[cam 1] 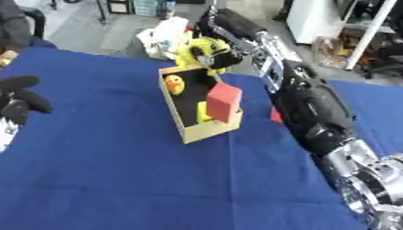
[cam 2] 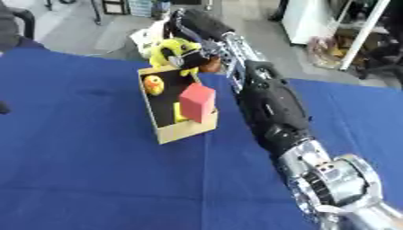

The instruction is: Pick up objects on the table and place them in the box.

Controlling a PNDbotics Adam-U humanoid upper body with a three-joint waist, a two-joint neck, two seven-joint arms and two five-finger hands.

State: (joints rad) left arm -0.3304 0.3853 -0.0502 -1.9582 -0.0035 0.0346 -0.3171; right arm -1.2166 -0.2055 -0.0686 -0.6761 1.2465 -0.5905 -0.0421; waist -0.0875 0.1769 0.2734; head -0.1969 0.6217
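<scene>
Right arm (cam 1: 315, 108) fills the near right of the desk (cam 1: 102, 170), reaching to the box (cam 1: 206, 131) near the far edge; right hand (cam 1: 217, 57) is curled round a yellow plush toy (cam 1: 193, 49) over the box's far end. Plush looks soft, light, squashy: take it round the body. Left hand (cam 1: 20, 96) sits idle at the left edge, fingers curled, empty; red block (cam 1: 223, 102) and small yellow toy (cam 1: 174, 83) are already in the box.
</scene>
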